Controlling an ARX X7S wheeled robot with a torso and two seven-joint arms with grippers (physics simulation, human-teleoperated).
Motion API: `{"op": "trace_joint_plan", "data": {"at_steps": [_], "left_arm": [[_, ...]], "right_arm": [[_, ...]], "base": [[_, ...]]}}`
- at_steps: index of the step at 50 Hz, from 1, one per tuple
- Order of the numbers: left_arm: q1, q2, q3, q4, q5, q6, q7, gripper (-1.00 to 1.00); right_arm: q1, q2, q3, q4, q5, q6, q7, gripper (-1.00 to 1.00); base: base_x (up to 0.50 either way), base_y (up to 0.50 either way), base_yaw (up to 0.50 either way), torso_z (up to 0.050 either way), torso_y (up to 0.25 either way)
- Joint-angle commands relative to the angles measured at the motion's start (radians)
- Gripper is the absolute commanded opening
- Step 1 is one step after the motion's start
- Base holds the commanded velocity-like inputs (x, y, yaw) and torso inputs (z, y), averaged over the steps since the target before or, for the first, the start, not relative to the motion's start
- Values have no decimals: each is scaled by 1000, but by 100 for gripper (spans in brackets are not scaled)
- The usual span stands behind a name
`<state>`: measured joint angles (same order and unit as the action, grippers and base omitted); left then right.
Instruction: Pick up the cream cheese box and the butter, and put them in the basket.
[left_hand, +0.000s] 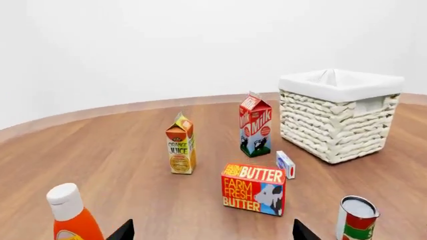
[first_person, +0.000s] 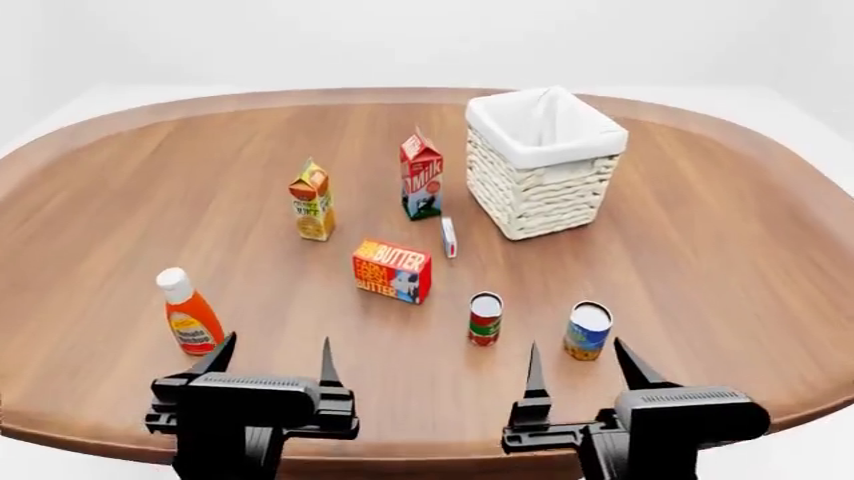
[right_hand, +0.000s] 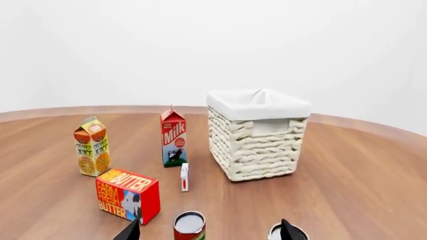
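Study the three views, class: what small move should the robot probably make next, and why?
Probably reach the left gripper forward toward the butter. Both grippers are open and hold nothing, the right gripper has two cans close ahead of it, and the butter and cream cheese box stand on the table outside the basket.

Red-orange butter (first_person: 392, 270) box upright mid-table, thin white cream cheese box (first_person: 450, 237) just beyond, whitish wicker basket (first_person: 543, 175) near

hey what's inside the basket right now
Only the white cloth liner shows inside the basket; no item is visible in it. The butter and cream cheese box stand on the table. The basket's bottom is hidden by its walls.
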<state>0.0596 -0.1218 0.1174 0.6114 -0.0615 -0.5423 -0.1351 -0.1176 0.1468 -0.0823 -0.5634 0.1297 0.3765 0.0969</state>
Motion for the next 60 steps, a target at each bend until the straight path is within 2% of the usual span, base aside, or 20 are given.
{"op": "trace_joint_plan", "data": {"at_steps": [1,47,60], "left_arm": [[1,-12,7,46,-16,-35,-11,100],[-1,-50,43,66,-38,-41,-49,100],[1,-59,49,61,-45,-30,-56,100]], "right_arm": [[-2,17,-6,-26,6,21,11,100],[6,44,-31,-20,18,24,58,100],[2,47,-35,-27,34,16,65,100]], "base": [[500,0,0,0,0],[496,0,0,0,0],[87,0,0,0,1]]}}
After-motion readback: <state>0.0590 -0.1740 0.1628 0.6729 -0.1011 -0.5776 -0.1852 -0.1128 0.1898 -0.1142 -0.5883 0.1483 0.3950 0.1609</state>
